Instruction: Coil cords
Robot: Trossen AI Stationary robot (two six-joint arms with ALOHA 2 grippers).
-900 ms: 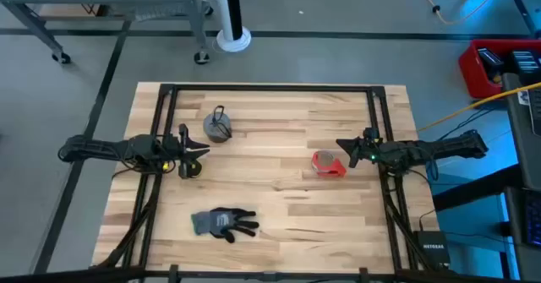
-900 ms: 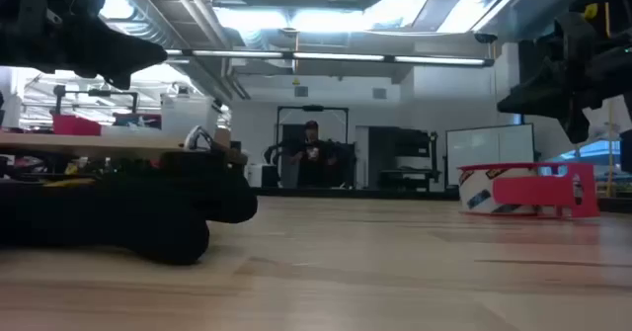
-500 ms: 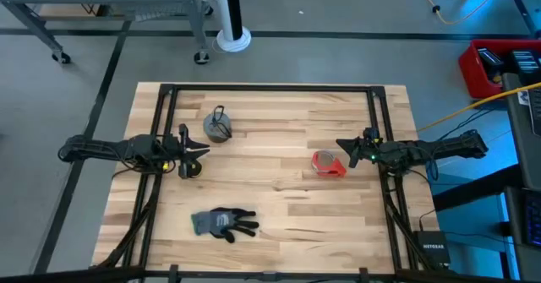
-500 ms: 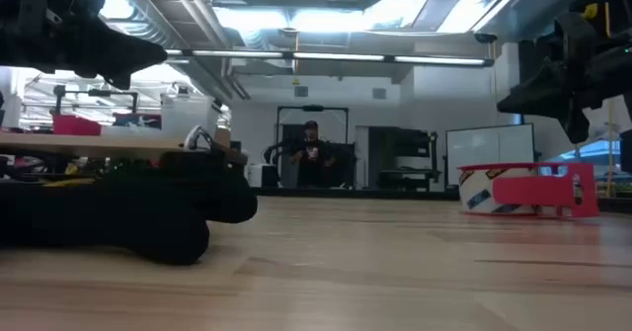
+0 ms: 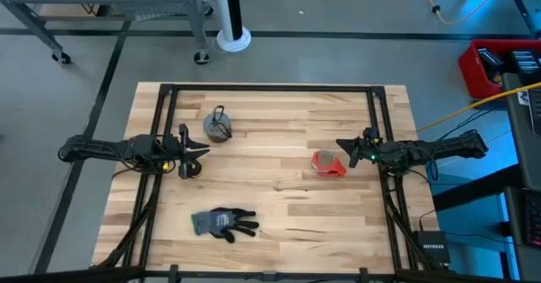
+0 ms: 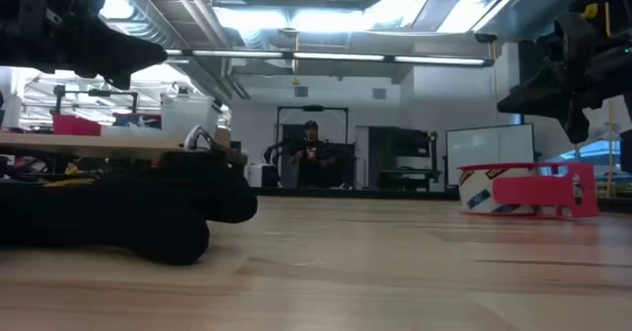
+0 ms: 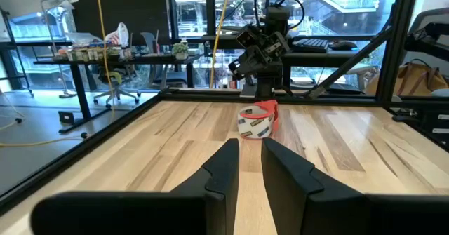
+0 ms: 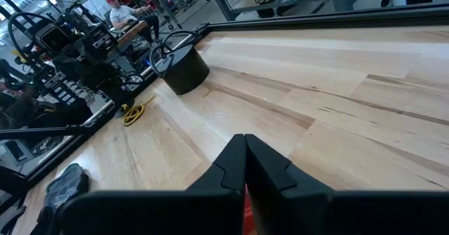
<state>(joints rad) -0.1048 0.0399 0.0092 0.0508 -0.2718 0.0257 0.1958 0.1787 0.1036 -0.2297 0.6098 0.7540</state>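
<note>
- Cords first: the yellow cord [image 8: 132,113] lies as a small loop on the bench [image 5: 279,198] near its left edge, just beside my left arm. A thin black loop [image 8: 170,44] on the grey canister might be the black cord, can't say for sure.
- Left gripper [image 7: 250,145] hovers with its fingers slightly parted, holding nothing.
- Right gripper [image 8: 244,138] is clenched on nothing, up over the red tape roll [image 5: 328,163] by the right edge.
- Worries: the yellow cord is so close under the left arm that I could pinch it badly or drag it. Lifting the black loop may tip the canister.
</note>
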